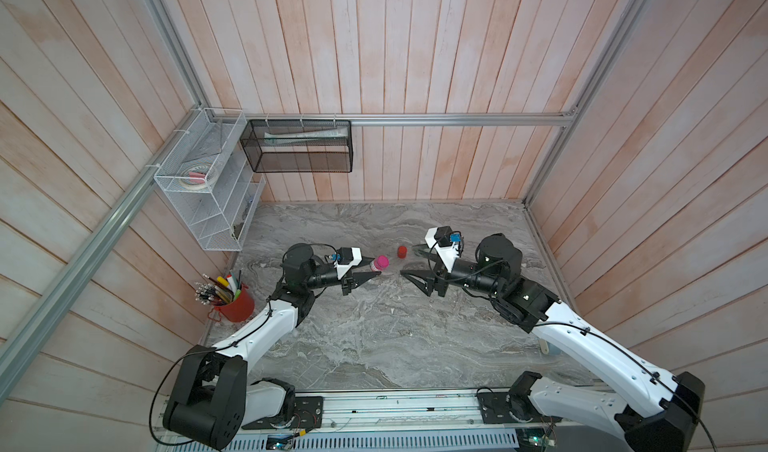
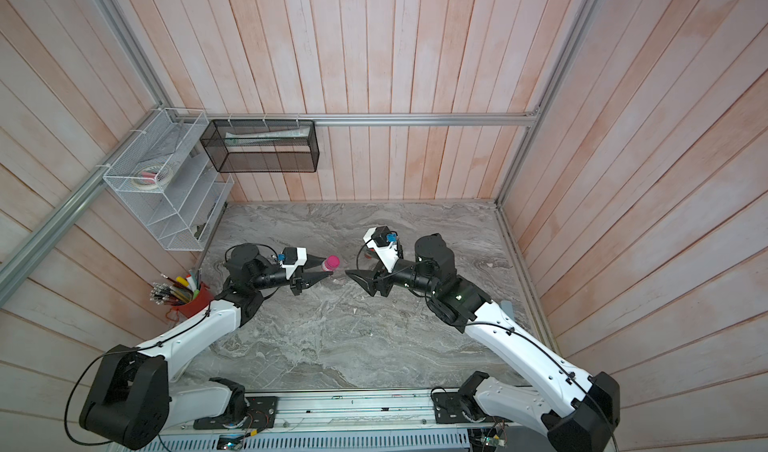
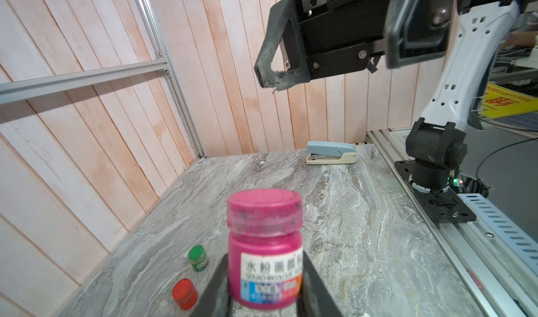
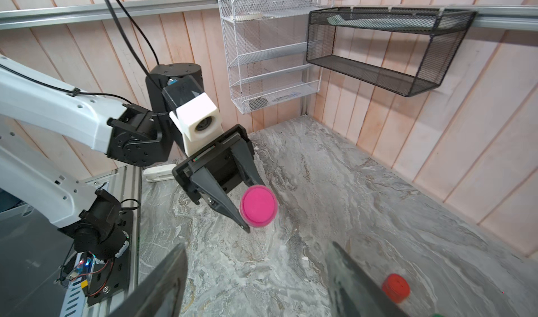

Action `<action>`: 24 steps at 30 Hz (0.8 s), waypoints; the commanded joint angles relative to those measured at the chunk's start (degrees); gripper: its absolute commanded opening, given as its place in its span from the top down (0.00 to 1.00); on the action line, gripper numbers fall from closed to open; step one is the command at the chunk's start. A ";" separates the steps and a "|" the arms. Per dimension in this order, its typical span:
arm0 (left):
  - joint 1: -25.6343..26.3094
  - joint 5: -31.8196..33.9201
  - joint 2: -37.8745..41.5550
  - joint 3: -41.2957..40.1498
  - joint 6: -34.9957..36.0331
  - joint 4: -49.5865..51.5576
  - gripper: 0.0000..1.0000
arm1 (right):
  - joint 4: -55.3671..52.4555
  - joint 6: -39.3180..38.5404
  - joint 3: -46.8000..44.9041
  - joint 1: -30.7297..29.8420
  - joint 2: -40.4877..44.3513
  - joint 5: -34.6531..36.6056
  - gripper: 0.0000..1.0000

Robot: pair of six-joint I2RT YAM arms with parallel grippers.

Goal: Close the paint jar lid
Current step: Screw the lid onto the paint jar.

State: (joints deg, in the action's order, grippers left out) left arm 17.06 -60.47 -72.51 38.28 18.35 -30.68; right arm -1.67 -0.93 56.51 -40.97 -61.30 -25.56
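Holdings, largest first; every place is given from the paint jar [image 3: 265, 269].

- Surface [image 1: 374, 338]: grey marble. The paint jar seems to be held well above it.
- White wire rack [image 1: 208, 188], black mesh basket [image 1: 297, 147]: wall-hung, well apart from the paint jar.
- Red pen cup [image 1: 235, 304]: well apart, behind my left arm.
- Stapler [image 3: 332, 154]: well apart, on my right arm's side.
- Left gripper [image 3: 266, 288]: clamped on the paint jar's body.
- Right gripper [image 4: 257, 244]: jaws wide, empty, facing the paint jar's top with a gap between.
- Lid [image 3: 263, 207]: pink, seated on the paint jar's neck.
- Red jar [image 1: 401, 251]: near, capped.
- Green jar [image 3: 198, 257]: just past the red jar.

Status, my judgement: the lid is on. I cannot tell whether it is tight. A final check and setting the jar down may remain.
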 commanded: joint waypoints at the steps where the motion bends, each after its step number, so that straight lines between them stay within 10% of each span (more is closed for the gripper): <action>1: 0.34 3.30 2.21 1.14 5.44 5.41 0.66 | -4.52 -1.85 2.26 1.37 -0.68 2.07 0.25; 24: 1.18 8.54 3.05 0.10 6.33 4.34 0.65 | -14.85 -3.21 16.00 -0.22 -11.02 9.84 0.28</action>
State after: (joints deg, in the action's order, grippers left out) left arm 17.72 -53.56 -70.61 38.28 23.35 -27.57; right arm -14.87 -3.46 71.66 -40.64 -71.81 -16.91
